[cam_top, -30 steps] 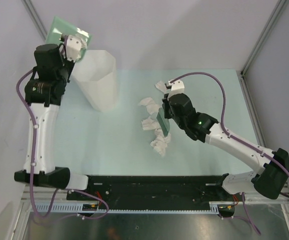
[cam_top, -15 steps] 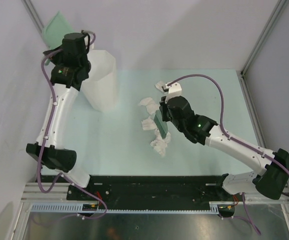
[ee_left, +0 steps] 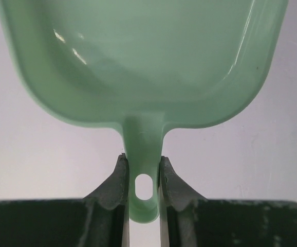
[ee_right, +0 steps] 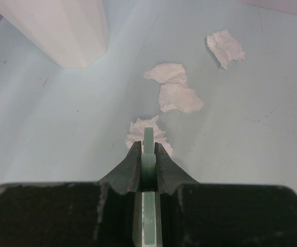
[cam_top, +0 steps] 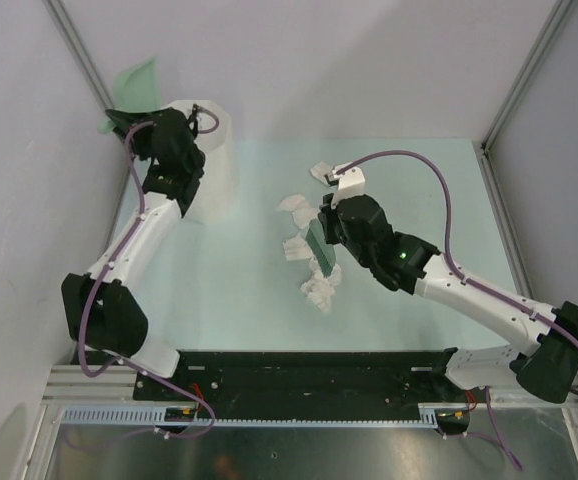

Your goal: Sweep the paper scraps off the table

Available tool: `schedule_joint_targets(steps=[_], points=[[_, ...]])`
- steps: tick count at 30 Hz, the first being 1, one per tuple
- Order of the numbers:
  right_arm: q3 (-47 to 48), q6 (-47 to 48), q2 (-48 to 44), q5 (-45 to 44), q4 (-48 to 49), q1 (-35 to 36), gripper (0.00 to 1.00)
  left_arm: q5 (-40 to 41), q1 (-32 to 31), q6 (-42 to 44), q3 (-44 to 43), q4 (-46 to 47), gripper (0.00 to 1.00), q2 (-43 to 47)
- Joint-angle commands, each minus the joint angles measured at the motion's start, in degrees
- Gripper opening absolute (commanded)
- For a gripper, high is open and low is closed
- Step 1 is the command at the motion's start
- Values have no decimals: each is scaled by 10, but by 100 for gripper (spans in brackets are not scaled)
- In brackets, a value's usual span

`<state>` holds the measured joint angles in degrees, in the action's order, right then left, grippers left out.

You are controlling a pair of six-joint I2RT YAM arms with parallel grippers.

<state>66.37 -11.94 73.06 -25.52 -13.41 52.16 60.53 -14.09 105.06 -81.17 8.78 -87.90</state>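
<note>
Looking down from the top cam, we see the pale mint-green rectangular table (cam_top: 219, 290) with the crumpled white paper scraps (cam_top: 299, 247) strung in a loose line at centre frame. One wad lies up near the table's top edge, two sit in the middle, and a bigger one is lowest.

The right gripper (ee_right: 147, 149) has its jaws pressed tight on a green hand brush (ee_right: 148, 136), held edge-on. In the top cam the brush sits just right of the middle wads. In the right wrist cam one wad lies directly beyond the brush's tip and is partly hidden by it, so we can't tell if they touch. Two more wads lie above it, touching each other, and a fourth sits apart at upper right.

The tall white faceted bin (cam_top: 214, 170) stands on the table at upper left of centre, well apart from the scraps.

The left gripper (ee_left: 142, 165) is clamped on the handle of a mint-green plastic dustpan (ee_left: 138, 62), with a jaw on either side of the hang hole. In the top cam the pan is up off the table at the upper left corner (against the grey wall (cam_top: 29, 150)), and the left arm's wrist overlaps the bin's rim.
</note>
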Motion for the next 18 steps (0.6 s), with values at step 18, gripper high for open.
schedule_joint_targets(steps=[18], points=[[-54, 46, -55, -34, -37, 14, 0, -311, -125, -546, -93, -527, 0, 210]])
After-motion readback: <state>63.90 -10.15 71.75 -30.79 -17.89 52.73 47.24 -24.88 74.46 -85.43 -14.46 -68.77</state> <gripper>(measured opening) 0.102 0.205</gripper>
